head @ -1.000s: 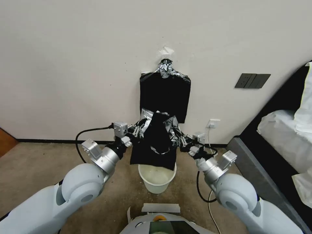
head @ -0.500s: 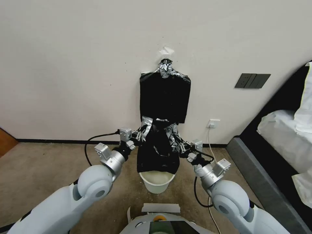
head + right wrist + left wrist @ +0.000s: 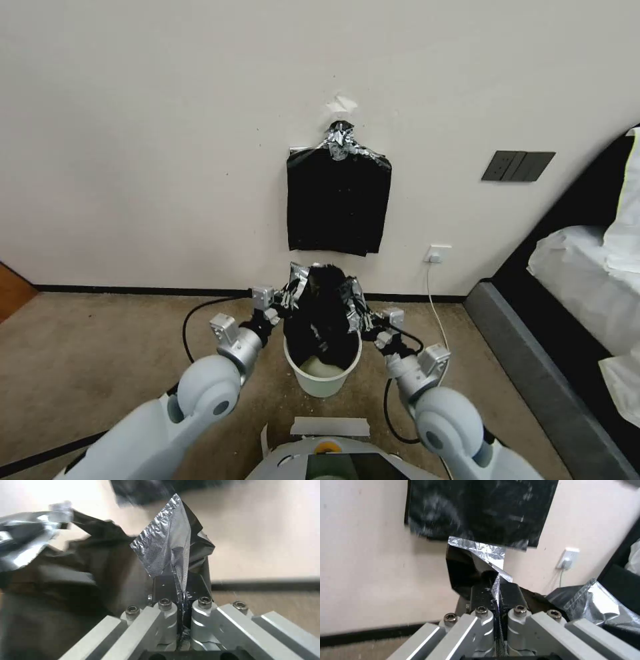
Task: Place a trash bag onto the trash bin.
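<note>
Directly above the small round cream-white plastic trash bin (image 3: 323, 373), which stands on the carpet near the wall, hangs the thin glossy black plastic trash bag (image 3: 321, 320), its lower part dipping inside the bin's rim while its silvery wrinkled top edge stays above it. The left end effector (image 3: 285, 301) sits just beside the bin's rim on its left, its fingers closed flat on a fold of the bag's top edge, as the left wrist view confirms with the film pinched between the pads (image 3: 496, 597). The right end effector (image 3: 363, 319) mirrors it on the bin's right, likewise clamped on the bag's edge (image 3: 178, 590). On the wall behind the bin hangs the flat rectangular bundle of black bags (image 3: 338, 203).

The step in hand looks like lowering the bag's body into the bin. The mouth is not yet spread over the rim. The next move probably calls for drawing the two gripped edges apart and down so the opening stretches outside the rim on both sides.
</note>
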You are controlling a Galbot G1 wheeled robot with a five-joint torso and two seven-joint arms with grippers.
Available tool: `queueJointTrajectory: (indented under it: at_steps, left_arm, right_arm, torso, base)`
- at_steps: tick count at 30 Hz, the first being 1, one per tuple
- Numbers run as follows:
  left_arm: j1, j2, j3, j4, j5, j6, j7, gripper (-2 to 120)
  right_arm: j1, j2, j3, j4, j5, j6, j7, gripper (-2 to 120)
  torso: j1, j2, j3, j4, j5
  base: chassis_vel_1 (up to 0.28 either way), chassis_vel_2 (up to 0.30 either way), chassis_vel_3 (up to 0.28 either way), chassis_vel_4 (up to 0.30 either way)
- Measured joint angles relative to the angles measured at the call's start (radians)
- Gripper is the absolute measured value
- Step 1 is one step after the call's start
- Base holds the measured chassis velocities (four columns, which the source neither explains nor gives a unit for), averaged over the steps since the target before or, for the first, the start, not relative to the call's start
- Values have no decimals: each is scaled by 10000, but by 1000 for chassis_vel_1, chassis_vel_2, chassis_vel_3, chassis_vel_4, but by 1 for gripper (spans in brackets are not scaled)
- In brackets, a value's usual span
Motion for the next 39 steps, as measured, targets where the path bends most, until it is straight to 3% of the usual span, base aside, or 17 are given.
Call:
queueJointTrajectory:
  at_steps: [13,20,39]
  left_arm:
    - [1877,-801,-271,348,1358,-337,6,0]
    - [2819,-1019,-446,98,1823,-330,-127,0]
    - [3961,-1238,-428,453,2080,-224,-414,0]
  right_arm:
    - [-561,460,-189,-472,-308,-44,857,0]
    - [-1036,644,-351,-154,-411,-781,1810,0]
    - [-1122,1173,-583,-320,187,-1691,2989,0]
  torso:
    - [0,0,0,0,0]
    - [0,0,0,0,0]
    - [0,0,0,-1,0]
  base:
    - [0,0,0,0]
    - [0,0,0,0]
    - [0,0,0,0]
